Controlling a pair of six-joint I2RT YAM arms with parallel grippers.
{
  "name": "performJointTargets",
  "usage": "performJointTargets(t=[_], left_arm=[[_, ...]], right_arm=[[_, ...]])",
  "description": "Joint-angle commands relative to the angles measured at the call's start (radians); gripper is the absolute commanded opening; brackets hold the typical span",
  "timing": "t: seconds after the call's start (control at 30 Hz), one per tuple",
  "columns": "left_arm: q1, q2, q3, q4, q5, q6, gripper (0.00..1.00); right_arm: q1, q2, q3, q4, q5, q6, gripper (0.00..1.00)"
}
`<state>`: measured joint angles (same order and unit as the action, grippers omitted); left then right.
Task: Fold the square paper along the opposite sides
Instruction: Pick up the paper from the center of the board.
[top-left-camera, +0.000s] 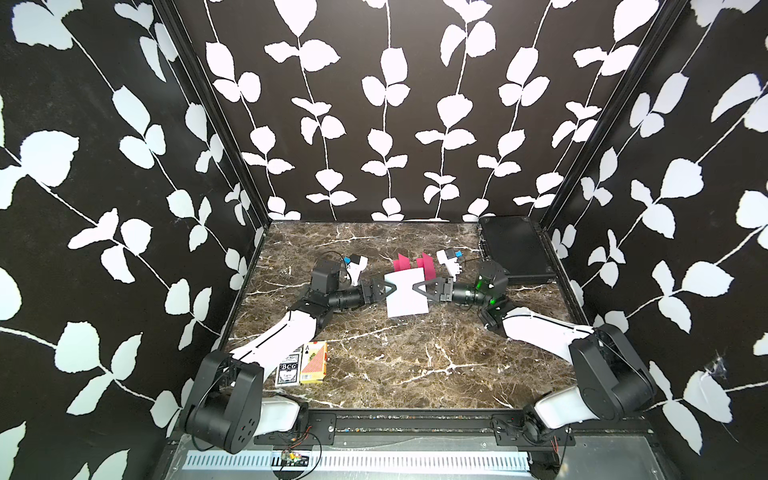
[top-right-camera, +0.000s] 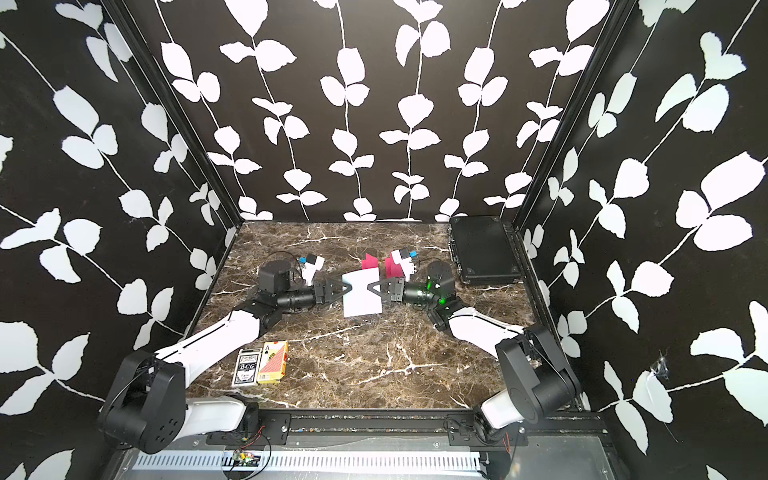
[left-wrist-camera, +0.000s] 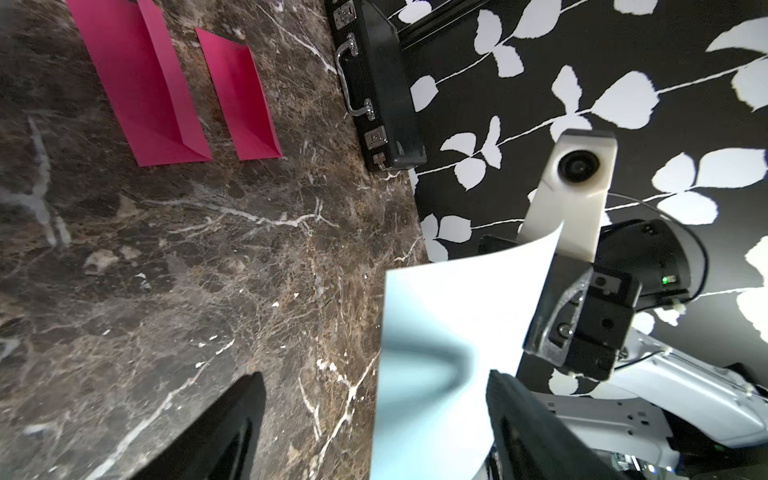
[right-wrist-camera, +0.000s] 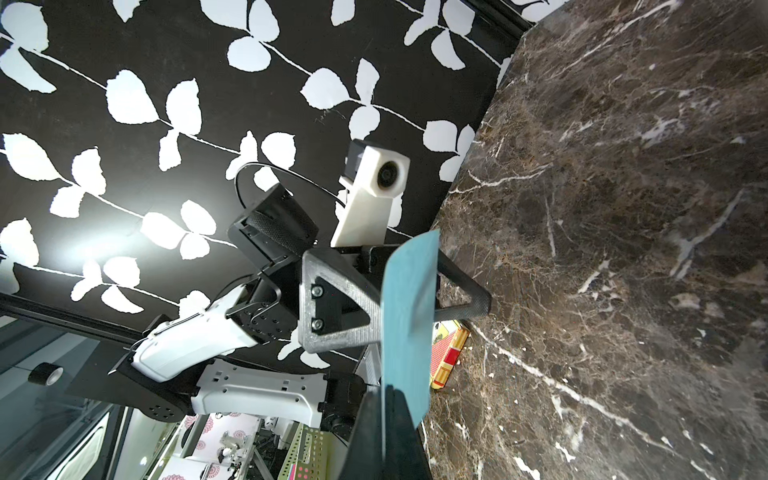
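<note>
Both top views are bright and evenly lit: the white paper (top-left-camera: 406, 293) is nearly washed out, only a faint soft shadow falls at its near edge on the tabletop (top-left-camera: 399, 365), and the patterned walls (top-left-camera: 83, 166) bow outward toward the frame edges. In the left wrist view the paper, close to the lens, is blurred and tinted pale blue, and the dark fingers (left-wrist-camera: 232, 424) of the left end effector (left-wrist-camera: 376, 376) are out of focus. In the right wrist view a patch of glare whitens the wall, and the shaded paper reads teal.

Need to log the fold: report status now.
Left fingers open astride the white paper. Right fingers shut on its edge, paper aloft. Pink folded papers behind, apart.
</note>
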<state>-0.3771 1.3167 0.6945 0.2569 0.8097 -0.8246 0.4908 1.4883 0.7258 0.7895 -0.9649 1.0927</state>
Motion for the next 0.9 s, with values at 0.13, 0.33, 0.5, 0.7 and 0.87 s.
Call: performJointTargets(t=[0.13,0.33,0.5,0.7,0.87], left_arm=[[-0.041,0.025,-0.020,0.236,0.068,-0.091,0.96],[-0.048,0.012,-0.009,0.226,0.066,-0.076,0.88],[-0.048,-0.007,-0.001,0.160,0.050,-0.043,0.66],[-0.047,0.004,0.005,0.136,0.051,-0.033,0.38],[-0.048,-0.002,0.014,0.094,0.051,-0.010,0.26]], right_arm=[[0.008,0.084,0.023,0.148,0.015,0.066,0.00],[-0.020,0.133,0.009,0.114,-0.009,0.043,0.00],[-0.038,0.079,0.017,-0.034,-0.024,-0.049,0.00],[-0.046,0.034,0.040,-0.188,-0.047,-0.141,0.00],[-0.053,0.020,0.050,-0.227,-0.062,-0.165,0.00]])
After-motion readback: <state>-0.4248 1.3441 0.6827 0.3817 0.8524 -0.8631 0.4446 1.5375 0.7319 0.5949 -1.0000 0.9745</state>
